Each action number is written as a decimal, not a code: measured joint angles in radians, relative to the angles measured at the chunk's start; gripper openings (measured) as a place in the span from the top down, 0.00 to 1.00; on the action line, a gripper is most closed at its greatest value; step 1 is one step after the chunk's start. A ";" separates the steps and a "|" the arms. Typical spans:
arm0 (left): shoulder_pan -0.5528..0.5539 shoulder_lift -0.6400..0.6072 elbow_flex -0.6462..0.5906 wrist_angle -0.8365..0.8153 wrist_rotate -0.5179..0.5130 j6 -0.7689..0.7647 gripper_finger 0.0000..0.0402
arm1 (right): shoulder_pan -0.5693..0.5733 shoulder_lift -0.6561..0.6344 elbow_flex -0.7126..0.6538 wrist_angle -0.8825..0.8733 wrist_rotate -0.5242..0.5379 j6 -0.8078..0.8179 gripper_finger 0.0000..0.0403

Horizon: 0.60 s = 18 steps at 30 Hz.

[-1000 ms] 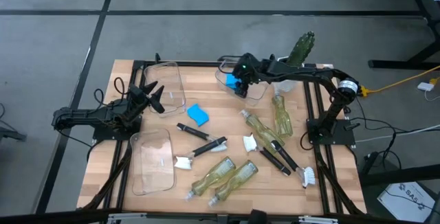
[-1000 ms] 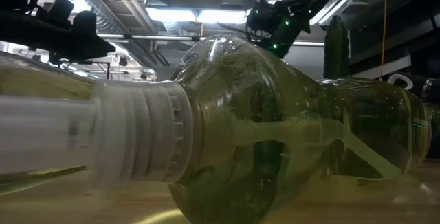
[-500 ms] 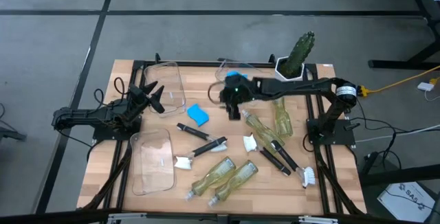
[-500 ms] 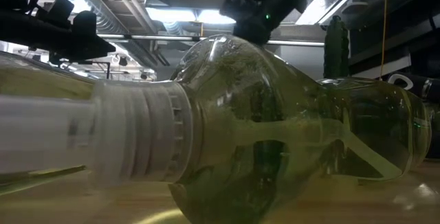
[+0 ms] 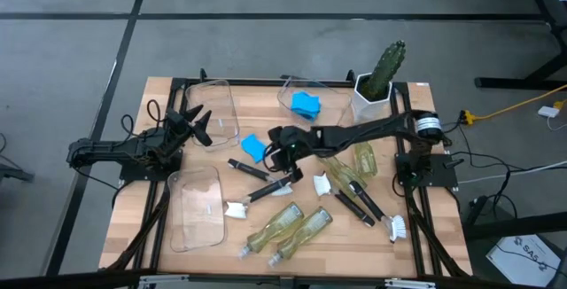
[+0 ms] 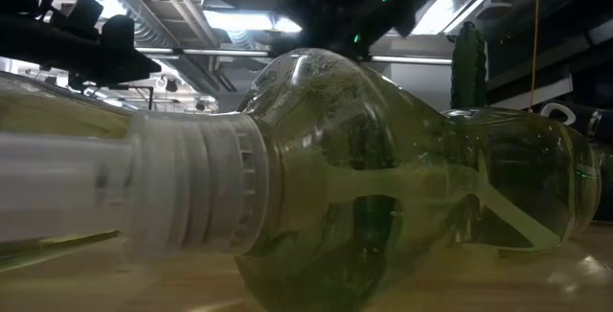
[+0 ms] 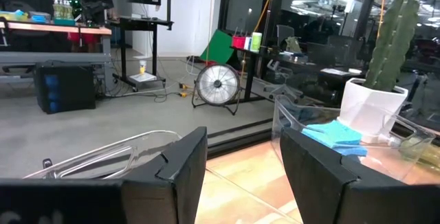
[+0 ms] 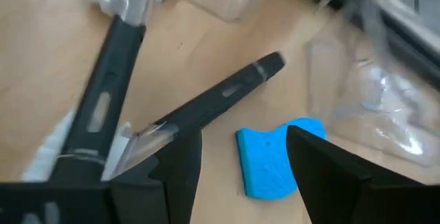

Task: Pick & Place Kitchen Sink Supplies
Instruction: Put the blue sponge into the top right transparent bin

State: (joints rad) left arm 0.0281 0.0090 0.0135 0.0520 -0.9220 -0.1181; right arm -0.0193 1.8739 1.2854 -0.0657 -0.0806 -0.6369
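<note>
One blue sponge point(image 5: 254, 147) lies flat on the wood. A second blue sponge point(image 5: 307, 103) lies inside the far clear bin point(image 5: 332, 112). My right gripper point(image 5: 273, 149) is open and hovers just right of the loose sponge point(image 8: 275, 165), which shows between and beyond its fingers in the right wrist view. Black-handled brushes point(image 5: 250, 169) point(image 5: 266, 191) point(image 5: 354, 196) and soap bottles point(image 5: 276, 225) point(image 5: 306, 231) point(image 5: 361, 158) lie on their sides. My left gripper point(image 5: 199, 125) waits open at the table's left.
The cactus point(image 5: 383, 72) in its white pot stands at the far right. Clear bins sit at the far left point(image 5: 220, 112) and near left point(image 5: 197, 205). A lying soap bottle point(image 6: 383, 188) fills the low view. Bare wood shows between the left bins and the sponge.
My right gripper has drawn away from the far clear bin, where a blue sponge now lies, and swung toward the table's left and near edge, coming to the loose sponge. The left arm has kept still.
</note>
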 joint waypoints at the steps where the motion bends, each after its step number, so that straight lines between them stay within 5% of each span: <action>1: 0.000 0.000 0.000 0.000 0.000 0.000 0.55 | 0.000 0.022 0.000 0.016 0.001 0.000 0.48; 9: 0.000 0.000 0.000 -0.001 0.000 0.000 0.55 | -0.008 0.191 0.075 0.067 0.112 -0.034 0.48; 18: 0.000 0.000 0.000 0.000 0.000 0.000 0.55 | -0.023 0.358 0.342 -0.223 0.237 -0.030 0.48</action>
State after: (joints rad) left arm 0.0284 0.0090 0.0135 0.0520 -0.9222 -0.1181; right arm -0.0423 2.2318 1.6273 -0.2884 0.1562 -0.6665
